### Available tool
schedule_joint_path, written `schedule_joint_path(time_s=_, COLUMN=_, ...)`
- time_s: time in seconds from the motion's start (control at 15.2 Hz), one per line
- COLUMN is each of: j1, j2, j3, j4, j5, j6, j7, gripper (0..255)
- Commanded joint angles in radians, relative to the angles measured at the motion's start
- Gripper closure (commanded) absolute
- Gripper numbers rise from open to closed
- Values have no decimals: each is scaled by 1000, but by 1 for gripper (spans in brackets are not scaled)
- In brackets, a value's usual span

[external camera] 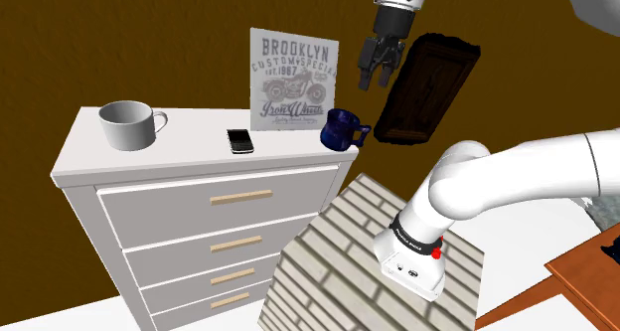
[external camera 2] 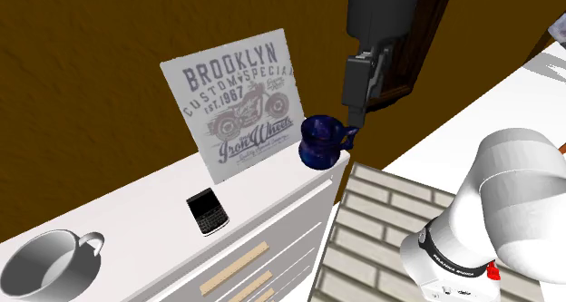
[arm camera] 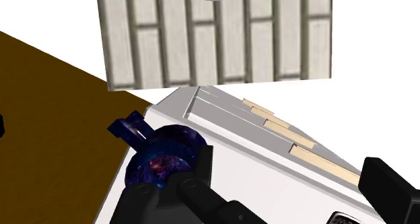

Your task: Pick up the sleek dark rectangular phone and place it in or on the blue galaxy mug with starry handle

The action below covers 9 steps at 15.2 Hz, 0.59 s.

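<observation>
**1. White chest of drawers (external camera: 159,212) with pale wooden pulls.** Its dresser top (external camera: 194,147) is carrying every loose item listed below.

**2. Brick-patterned box stand (external camera: 338,269).** It is sitting in front of the chest, towards the shoulder view's right.

**3. Grey "Brooklyn" motorcycle poster (external camera: 293,79).** It is leaning upright along the back edge of the dresser top, against the brown wall.

**4. All-black two-finger hand (external camera: 379,79).** It is hanging in the air above the end of the dresser top on the shoulder view's right. Its fingers are standing apart and gripping nothing. It is well apart from the phone.

**5. Plain pale-grey mug (external camera: 126,125).** It is standing upright at the opposite end of the dresser top.

**6. Deep-blue galaxy-print mug (external camera: 340,128) with a speckled handle.** It is standing upright at the front corner beneath the hand, with its mouth facing up.

**7. Slim black rectangular phone (external camera: 239,140) with a small keypad.** It is lying flat near the front edge, roughly midway between the two mugs, and nothing is touching it.

**Handling note (a judgement).**
- The step in hand is looking like the approach to the phone.
- The hand should be travelling along the dresser top away from the blue mug, staying high enough to clear the mug's rim and handle.
- It should be keeping forward of the poster while it travels.
- It should then be descending squarely over the phone.
- The phone is thin and lying flat, so the fingers should be straddling its narrow width.
- The fingers should be reaching almost to the surface before closing.
</observation>
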Motion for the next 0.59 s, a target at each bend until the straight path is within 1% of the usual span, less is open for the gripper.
schedule_joint_path(time_s=0.0, j1=0, j2=0, j3=0, j4=0, j5=0, j6=0, j7=0, gripper=0)
schedule_joint_path(time_s=0.26, j1=6, j2=73, j3=55, j4=-41, j5=40, j6=137, j7=70, gripper=0)
schedule_joint_path(time_s=0.53, j1=11, j2=170, j3=108, j4=-57, j5=72, j6=274, j7=137, gripper=0)
